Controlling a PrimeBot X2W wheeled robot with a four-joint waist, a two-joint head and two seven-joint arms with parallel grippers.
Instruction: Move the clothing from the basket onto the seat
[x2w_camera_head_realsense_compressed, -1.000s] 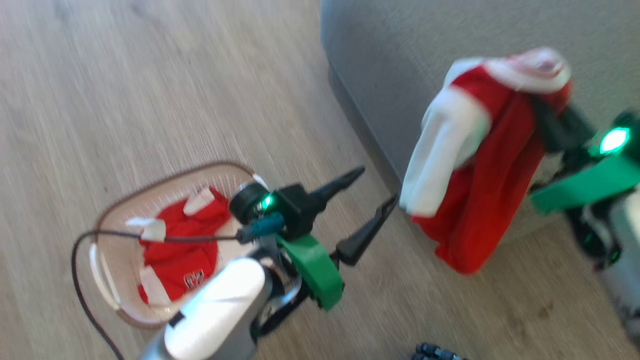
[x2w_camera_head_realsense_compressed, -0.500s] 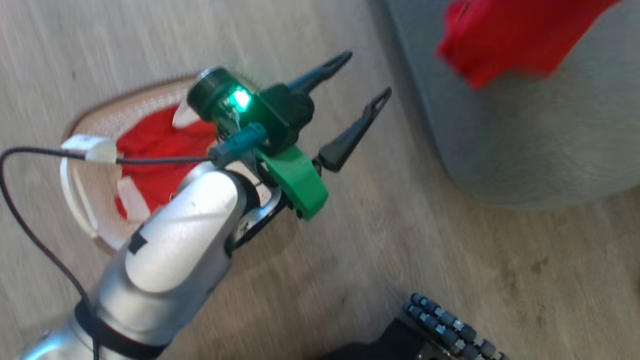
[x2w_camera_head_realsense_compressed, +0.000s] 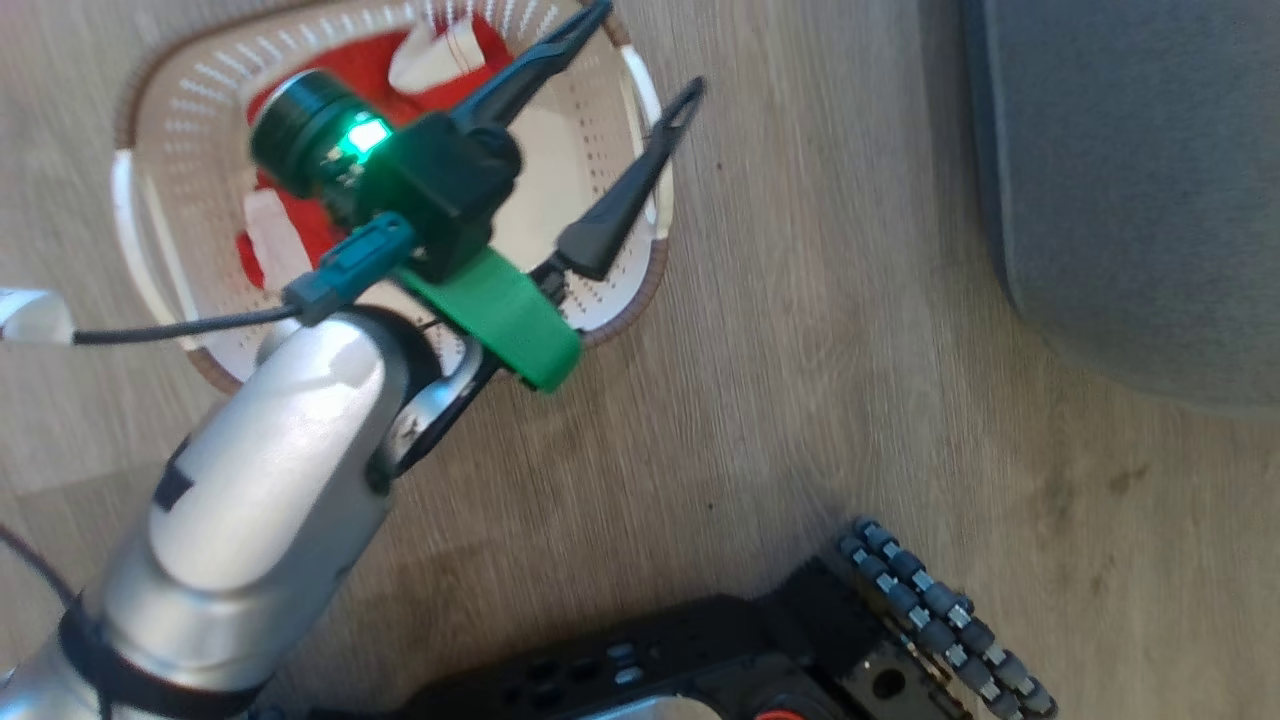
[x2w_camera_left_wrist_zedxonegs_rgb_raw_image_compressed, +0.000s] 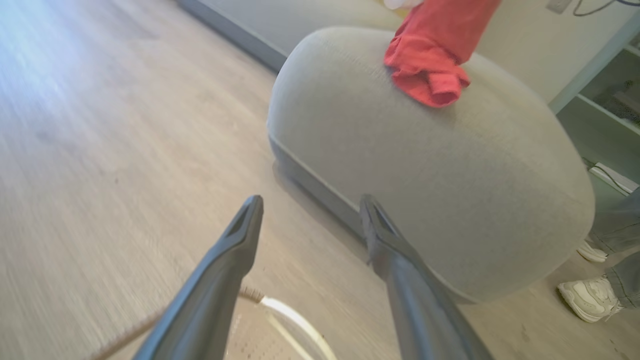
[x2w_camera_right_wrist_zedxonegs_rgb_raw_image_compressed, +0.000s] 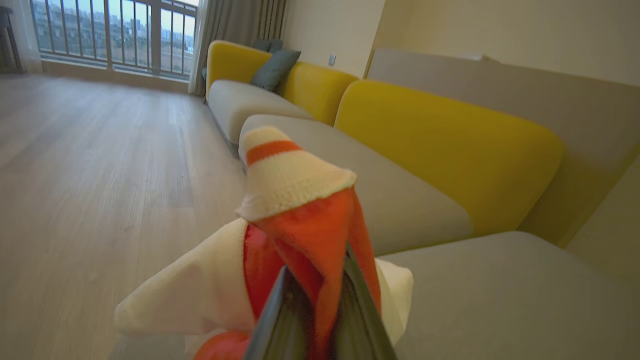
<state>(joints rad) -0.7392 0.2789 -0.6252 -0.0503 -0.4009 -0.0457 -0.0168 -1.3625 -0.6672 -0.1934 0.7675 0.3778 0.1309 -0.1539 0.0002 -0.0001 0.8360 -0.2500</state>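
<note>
No legible text, label, brand or number anywhere.

Basket (x2w_camera_head_realsense_compressed: 180, 95): oval, cream, perforated walls, brown rim, white side handles; upright on the floor (x2w_camera_head_realsense_compressed: 800, 400), holding crumpled red clothing (x2w_camera_head_realsense_compressed: 365, 55) with white trim. Seat (x2w_camera_head_realsense_compressed: 1130, 180): large grey upholstered cushion, rounded corner, apart from the basket. Second red garment (x2w_camera_left_wrist_zedxonegs_rgb_raw_image_compressed: 430, 65): hanging, bunched lower end resting on the seat's top near that corner.

1 small oval cream plastic basket (x2w_camera_head_realsense_compressed: 170, 100) w/ perforated walls, brown rim; 2 soft red-and-white sports garments (x2w_camera_head_realsense_compressed: 350, 65) (1 in basket, 1 aloft (x2w_camera_right_wrist_zedxonegs_rgb_raw_image_compressed: 310, 225)); 3 large grey fabric seat cushions (x2w_camera_right_wrist_zedxonegs_rgb_raw_image_compressed: 500, 300) in a row; 2 white trainers (x2w_camera_left_wrist_zedxonegs_rgb_raw_image_compressed: 590, 297); 2 grey trouser legs (x2w_camera_left_wrist_zedxonegs_rgb_raw_image_compressed: 617, 227)
</note>
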